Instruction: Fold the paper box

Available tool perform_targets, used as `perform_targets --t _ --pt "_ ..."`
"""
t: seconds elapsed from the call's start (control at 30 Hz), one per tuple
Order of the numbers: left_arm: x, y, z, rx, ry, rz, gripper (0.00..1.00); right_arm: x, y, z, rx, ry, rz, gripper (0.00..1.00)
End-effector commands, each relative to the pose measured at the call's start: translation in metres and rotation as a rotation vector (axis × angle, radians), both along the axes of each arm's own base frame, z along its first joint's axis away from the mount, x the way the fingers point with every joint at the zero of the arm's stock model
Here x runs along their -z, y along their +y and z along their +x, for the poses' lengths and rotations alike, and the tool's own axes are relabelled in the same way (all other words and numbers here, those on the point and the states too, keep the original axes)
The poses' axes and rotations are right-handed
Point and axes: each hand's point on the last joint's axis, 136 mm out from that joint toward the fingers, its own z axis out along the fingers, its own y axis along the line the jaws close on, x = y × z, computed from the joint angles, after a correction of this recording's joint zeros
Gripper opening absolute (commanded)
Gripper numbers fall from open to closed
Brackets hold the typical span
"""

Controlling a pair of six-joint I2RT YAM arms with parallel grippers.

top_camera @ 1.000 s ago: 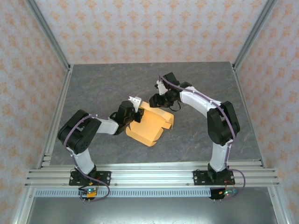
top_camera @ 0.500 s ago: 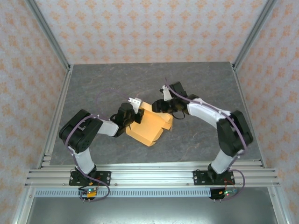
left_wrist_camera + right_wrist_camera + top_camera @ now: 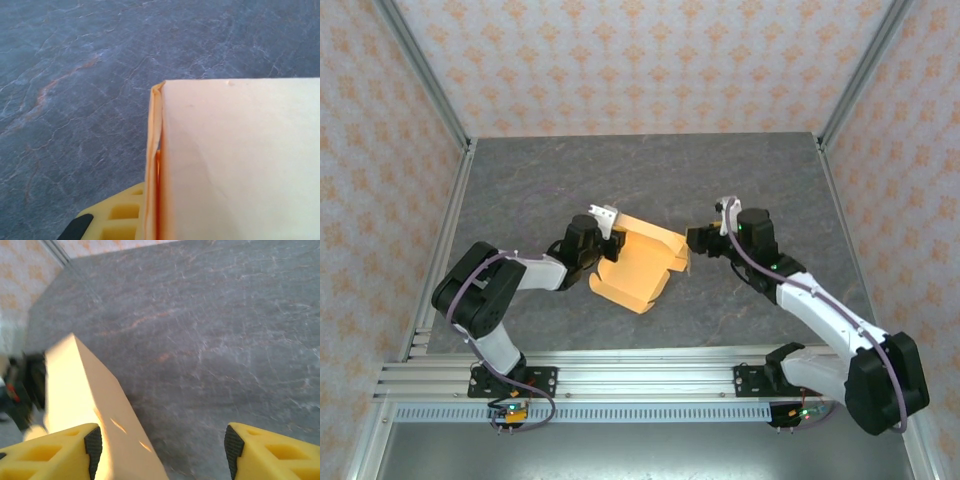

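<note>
My left jaws are clamped on the left edge of the paper box (image 3: 638, 265), pinching a doubled cardboard wall. The box lies partly folded near the middle of the grey worktop (image 3: 570, 180), between my two arms. My right jaws stand wide open just beside its right edge, gripping nothing, with one yellow fingertip (image 3: 90, 442) close to a raised flap.
</note>
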Motion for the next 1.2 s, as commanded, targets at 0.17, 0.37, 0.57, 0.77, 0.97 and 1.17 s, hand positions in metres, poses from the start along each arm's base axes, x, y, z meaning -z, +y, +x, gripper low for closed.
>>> perform_targets --t 0.17,0.37,0.57,0.77,0.97,1.17 --pt "0.003 0.015 -0.001 -0.006 0.074 -0.119 0.00 -0.005 0.020 -0.011 -0.242 -0.189 -0.081 0.63" --pt "-0.003 0.010 -0.004 0.023 0.076 -0.149 0.00 0.002 0.044 -0.016 -0.411 -0.167 -0.060 0.61" --pt "-0.004 0.007 -0.004 0.038 0.088 -0.155 0.00 0.011 0.062 -0.014 -0.502 -0.152 -0.053 0.53" --pt "-0.001 0.004 -0.003 0.042 0.101 -0.165 0.00 0.004 0.085 -0.008 -0.523 -0.195 -0.052 0.43" --pt "-0.001 0.005 -0.002 0.025 0.103 -0.172 0.00 0.004 0.101 0.006 -0.448 -0.259 -0.097 0.26" --pt "0.002 0.011 -0.004 -0.045 0.100 -0.094 0.00 0.009 0.114 0.012 -0.350 -0.280 -0.088 0.48"
